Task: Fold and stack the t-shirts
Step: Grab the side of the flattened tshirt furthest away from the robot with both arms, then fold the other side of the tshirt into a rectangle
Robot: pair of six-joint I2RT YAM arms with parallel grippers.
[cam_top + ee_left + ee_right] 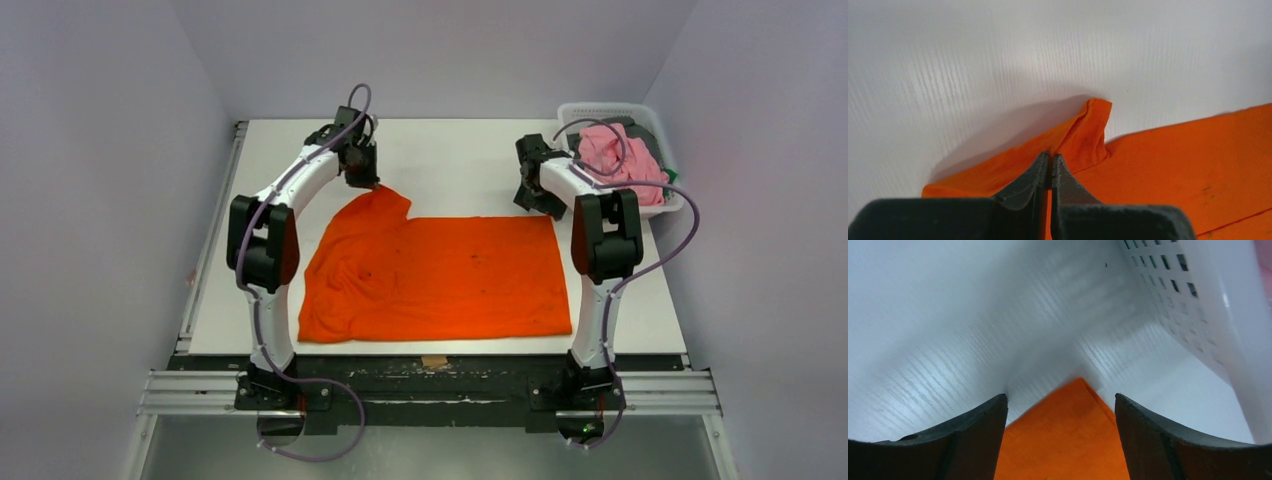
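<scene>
A bright orange t-shirt (440,275) lies spread on the white table (450,160). My left gripper (362,180) is shut on its far left corner, and the cloth there rises into a raised fold. The left wrist view shows the left gripper (1050,156) with its jaws pressed together on orange cloth, the fold (1088,135) just beyond the tips. My right gripper (530,200) hangs over the shirt's far right corner. In the right wrist view that gripper (1061,400) is open, and the orange corner (1068,440) lies between its fingers, untouched.
A white mesh basket (600,108) stands at the far right, holding a pink t-shirt (615,155) and darker cloth (652,140). Its wall (1198,305) is close to the right gripper's right side. The table's near edge runs just below the orange shirt.
</scene>
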